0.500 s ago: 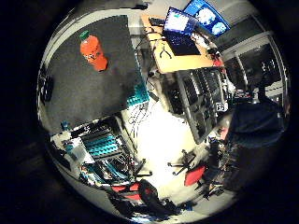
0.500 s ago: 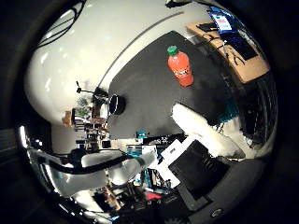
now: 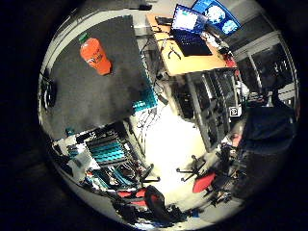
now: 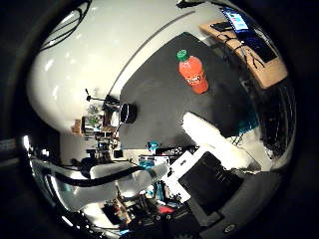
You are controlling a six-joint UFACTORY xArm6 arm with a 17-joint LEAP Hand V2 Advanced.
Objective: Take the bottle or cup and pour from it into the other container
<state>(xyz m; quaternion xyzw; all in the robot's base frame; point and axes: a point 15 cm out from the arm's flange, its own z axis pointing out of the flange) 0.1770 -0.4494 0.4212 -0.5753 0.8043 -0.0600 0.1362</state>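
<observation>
Orange bottle point(image 4: 193, 73) stands upright on the dark table point(image 4: 159, 99), well apart from hand point(image 4: 214, 144).

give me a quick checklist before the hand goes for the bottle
1. Orange bottle upright on the dark table: ok.
2. Green cap on the bottle: ok.
3. Dark cup on the same table, well apart from the bottle: ok.
4. Table between bottle and cup free of other things: ok.
5. Hand holding nothing, far from both containers: ok.
6. Liquid level in the bottle, and whether the cup is empty: cannot tell.
</observation>
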